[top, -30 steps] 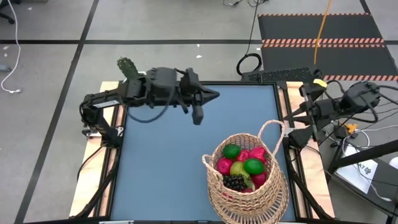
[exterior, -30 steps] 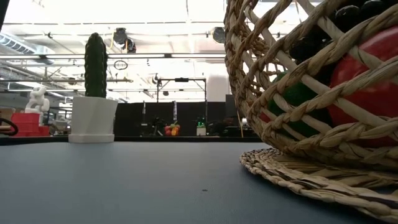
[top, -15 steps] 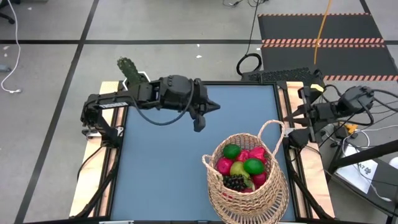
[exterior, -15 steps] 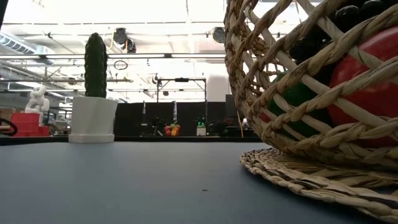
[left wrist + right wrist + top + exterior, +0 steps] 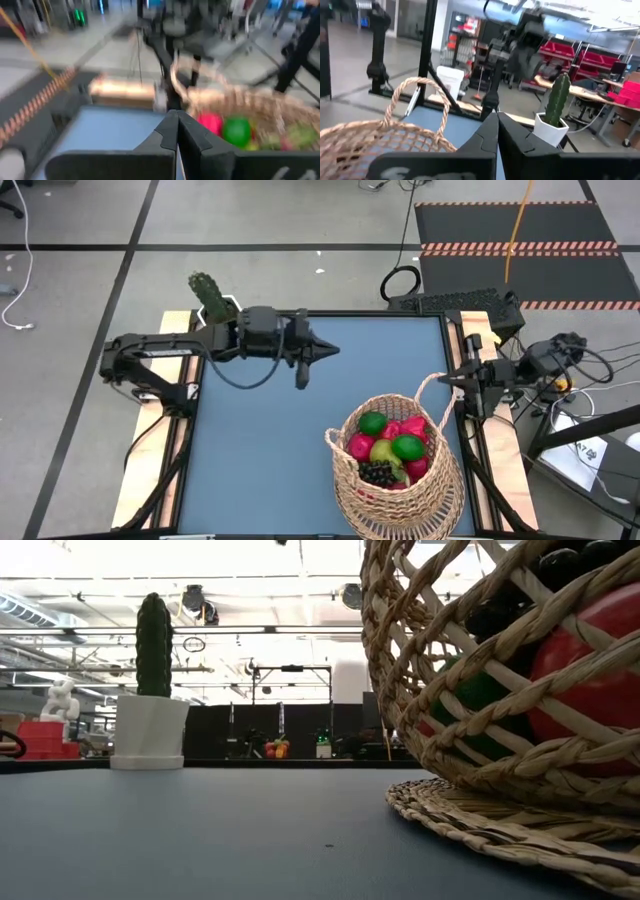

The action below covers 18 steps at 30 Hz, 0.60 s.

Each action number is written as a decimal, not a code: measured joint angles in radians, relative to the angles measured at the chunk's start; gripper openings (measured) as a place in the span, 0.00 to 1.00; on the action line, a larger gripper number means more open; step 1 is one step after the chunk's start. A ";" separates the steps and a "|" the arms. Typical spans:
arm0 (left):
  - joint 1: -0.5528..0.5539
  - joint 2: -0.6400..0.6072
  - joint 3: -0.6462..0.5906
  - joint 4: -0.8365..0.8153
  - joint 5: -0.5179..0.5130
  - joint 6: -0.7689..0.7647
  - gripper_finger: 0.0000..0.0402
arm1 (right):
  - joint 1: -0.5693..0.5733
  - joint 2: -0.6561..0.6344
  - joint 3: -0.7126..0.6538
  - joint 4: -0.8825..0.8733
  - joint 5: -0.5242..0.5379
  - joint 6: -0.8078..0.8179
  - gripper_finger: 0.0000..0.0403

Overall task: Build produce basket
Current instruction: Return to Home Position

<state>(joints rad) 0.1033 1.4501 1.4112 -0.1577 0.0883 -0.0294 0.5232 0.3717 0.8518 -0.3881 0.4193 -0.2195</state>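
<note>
The woven basket [image 5: 395,470] stands at the table's near right, its base flat on the blue top and its loop handle [image 5: 432,395] arched on the far side. Inside lies the produce: green limes [image 5: 407,447], pink fruits [image 5: 360,446], a yellow-green pear [image 5: 384,452] and dark grapes [image 5: 376,473]. My left gripper [image 5: 335,350] hangs shut over the far middle of the table, pointing toward the right edge, with nothing in it. At the table's right edge, far of the basket, my right gripper [image 5: 443,380] is shut on nothing. The basket [image 5: 500,690] fills the low view's right.
A green cactus [image 5: 205,288] in a white pot [image 5: 148,730] stands at the table's far left corner. The blue tabletop [image 5: 270,450] stretches to the left of the basket. Wooden side rails [image 5: 150,470] border the table, and cables and gear lie beyond the right edge.
Both arms have sunk with their fingers shut. My left gripper has also drawn back a little toward the table's left edge. The basket and the produce have kept still.
</note>
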 joint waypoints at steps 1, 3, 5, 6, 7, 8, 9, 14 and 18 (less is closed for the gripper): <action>0.000 -0.028 -0.038 -0.012 0.001 -0.009 0.01 | 0.000 -0.018 -0.027 0.026 0.000 0.003 0.00; 0.000 -0.056 -0.093 0.012 0.001 -0.021 0.01 | 0.000 -0.058 -0.077 0.039 0.000 -0.021 0.00; 0.000 -0.105 -0.151 0.000 0.000 -0.038 0.01 | 0.000 -0.096 -0.119 0.038 0.000 -0.032 0.00; 0.000 -0.122 -0.172 -0.017 -0.003 -0.052 0.01 | 0.000 -0.117 -0.135 0.038 0.000 -0.024 0.00; 0.000 -0.131 -0.183 0.007 -0.013 -0.067 0.01 | 0.000 -0.139 -0.150 0.037 0.002 -0.017 0.00; 0.000 -0.148 -0.197 0.009 -0.027 -0.089 0.02 | 0.000 -0.158 -0.165 0.038 0.006 -0.014 0.00; 0.000 -0.168 -0.213 -0.034 -0.036 -0.117 0.03 | 0.000 -0.176 -0.178 0.040 0.021 -0.011 0.00; 0.000 -0.196 -0.242 -0.096 -0.067 -0.157 0.04 | 0.000 -0.270 -0.225 0.036 0.047 -0.008 0.00; 0.000 -0.196 -0.238 -0.093 -0.071 -0.159 0.01 | 0.000 -0.339 -0.259 0.032 0.067 -0.009 0.00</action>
<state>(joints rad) 0.1028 1.2545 1.1728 -0.2506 0.0177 -0.1881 0.5236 0.0331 0.5928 -0.3561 0.4858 -0.2288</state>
